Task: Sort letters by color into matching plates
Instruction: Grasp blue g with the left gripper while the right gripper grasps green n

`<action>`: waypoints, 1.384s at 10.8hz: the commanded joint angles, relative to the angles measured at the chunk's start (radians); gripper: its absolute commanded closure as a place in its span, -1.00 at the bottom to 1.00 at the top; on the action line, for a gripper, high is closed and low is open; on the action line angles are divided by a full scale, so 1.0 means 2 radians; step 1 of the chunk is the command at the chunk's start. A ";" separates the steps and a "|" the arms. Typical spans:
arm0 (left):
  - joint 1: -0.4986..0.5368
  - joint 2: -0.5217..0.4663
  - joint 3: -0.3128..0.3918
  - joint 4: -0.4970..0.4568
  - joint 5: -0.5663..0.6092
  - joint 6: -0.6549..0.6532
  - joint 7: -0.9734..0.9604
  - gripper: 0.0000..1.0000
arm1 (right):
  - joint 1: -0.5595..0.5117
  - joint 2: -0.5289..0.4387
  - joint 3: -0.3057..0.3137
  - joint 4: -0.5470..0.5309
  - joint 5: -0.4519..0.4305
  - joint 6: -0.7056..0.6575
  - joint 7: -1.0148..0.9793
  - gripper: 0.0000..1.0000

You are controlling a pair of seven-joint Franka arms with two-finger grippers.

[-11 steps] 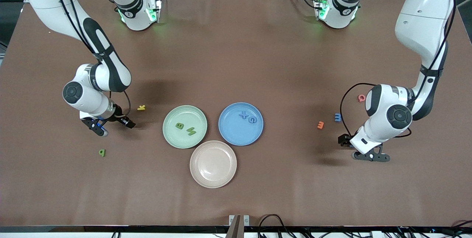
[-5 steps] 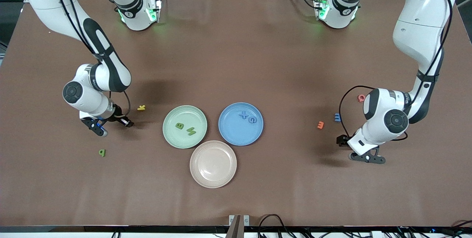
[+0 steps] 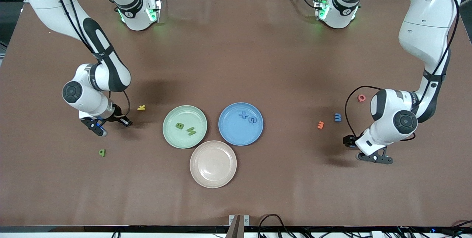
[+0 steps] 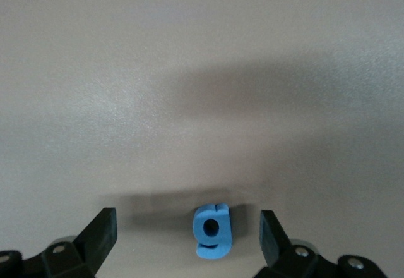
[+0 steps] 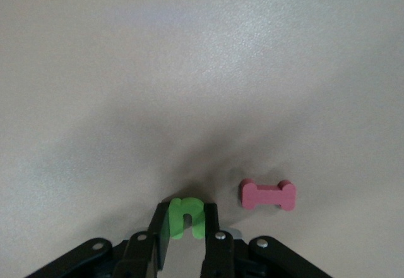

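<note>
My right gripper [image 5: 186, 222] is shut on a green letter n [image 5: 187, 215], low at the table near the right arm's end; in the front view this gripper [image 3: 98, 128] hides the letter. My left gripper [image 4: 187, 227] hangs open over a blue letter g [image 4: 211, 231], which lies on the table between its fingers without touching them. That gripper [image 3: 373, 157] is near the left arm's end. The pale green plate [image 3: 173, 135] holds two green letters [image 3: 179, 126]. The blue plate [image 3: 236, 134] holds two blue letters [image 3: 252, 120]. A green letter q [image 3: 102, 152] and a blue letter m [image 3: 337, 117] lie loose.
A beige-pink plate [image 3: 213, 164] sits nearer the front camera than the two plates, touching both. A pink letter [image 5: 268, 194] lies beside the right gripper. A yellow letter [image 3: 141, 107], an orange letter [image 3: 320, 124] and a red letter [image 3: 361, 98] lie on the brown table.
My right gripper's fingers have closed onto the green letter n. The left arm has shifted slightly toward its own end of the table, gripper still open.
</note>
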 commanded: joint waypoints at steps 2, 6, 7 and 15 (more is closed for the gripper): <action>0.004 0.011 -0.004 0.004 0.002 -0.002 0.005 -1.00 | 0.011 0.003 0.005 0.002 -0.110 -0.014 -0.003 0.51; 0.006 0.009 -0.004 0.002 0.002 -0.005 0.003 1.00 | 0.035 0.003 0.007 0.078 -0.189 -0.136 -0.032 0.51; 0.006 0.008 -0.004 0.000 0.001 -0.005 0.002 1.00 | 0.041 0.003 0.008 0.088 -0.183 -0.141 -0.034 0.51; -0.005 -0.004 -0.031 0.005 0.002 -0.019 -0.082 1.00 | 0.116 0.011 0.010 0.156 -0.066 -0.141 -0.105 0.51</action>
